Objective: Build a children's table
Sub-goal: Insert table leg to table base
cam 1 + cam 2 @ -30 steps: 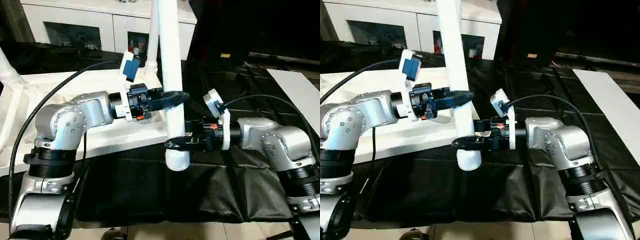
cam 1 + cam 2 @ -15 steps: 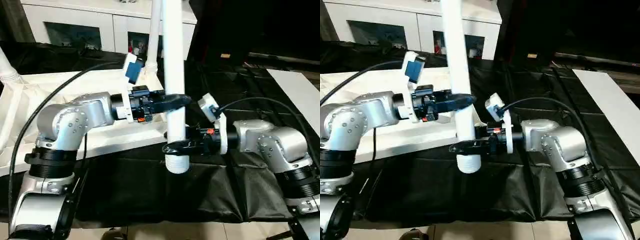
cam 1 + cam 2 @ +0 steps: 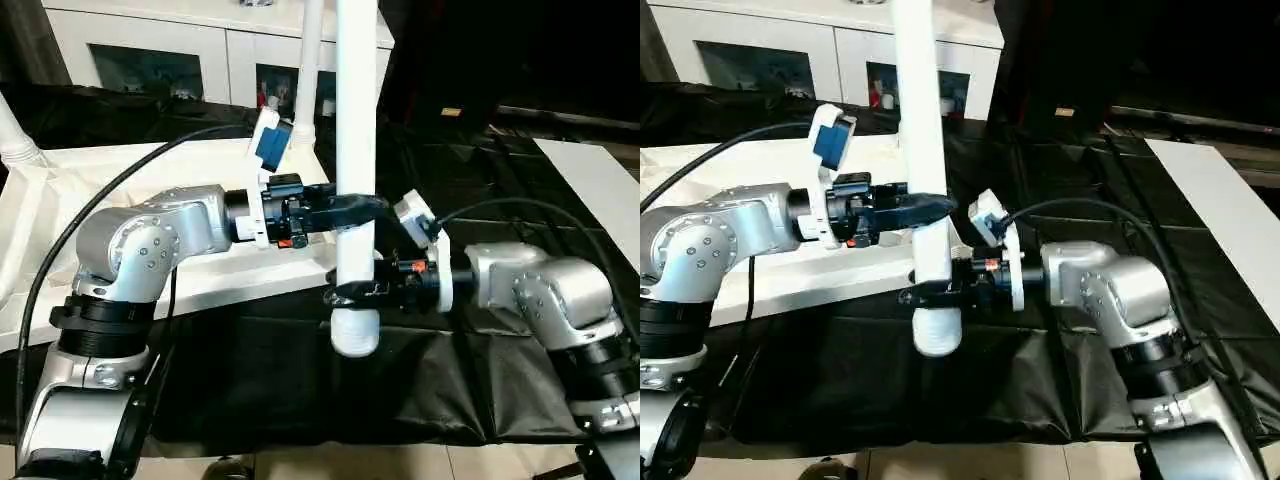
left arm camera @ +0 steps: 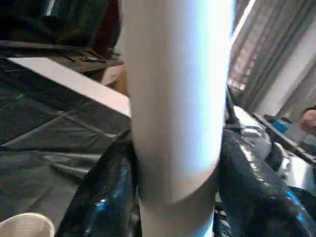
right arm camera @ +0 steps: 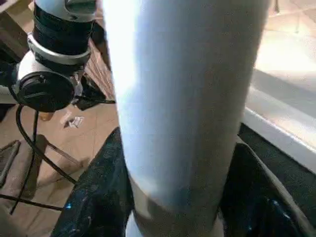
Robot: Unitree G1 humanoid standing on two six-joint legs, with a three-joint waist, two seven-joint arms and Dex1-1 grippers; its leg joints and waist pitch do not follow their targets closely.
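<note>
White table leg (image 3: 356, 150), upright at frame centre above the black cloth, just beside the tabletop (image 3: 200, 270): left gripper (image 3: 352, 208) clasps it higher up, right gripper (image 3: 352, 292) has just clenched near its lower end, readying a handover before the carry to a socket.

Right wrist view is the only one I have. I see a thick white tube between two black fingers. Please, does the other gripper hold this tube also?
Observer: Yes. The left gripper is clamped on the same white leg, higher up than the right gripper.
Operator: How does the leg stand?
Observer: Nearly upright, its threaded end pointing down and hanging just above the black cloth.
Operator: And where is the tabletop?
Observer: The tabletop lies underside up, on the left arm's side of the leg, and another leg already stands in its far corner.
</note>
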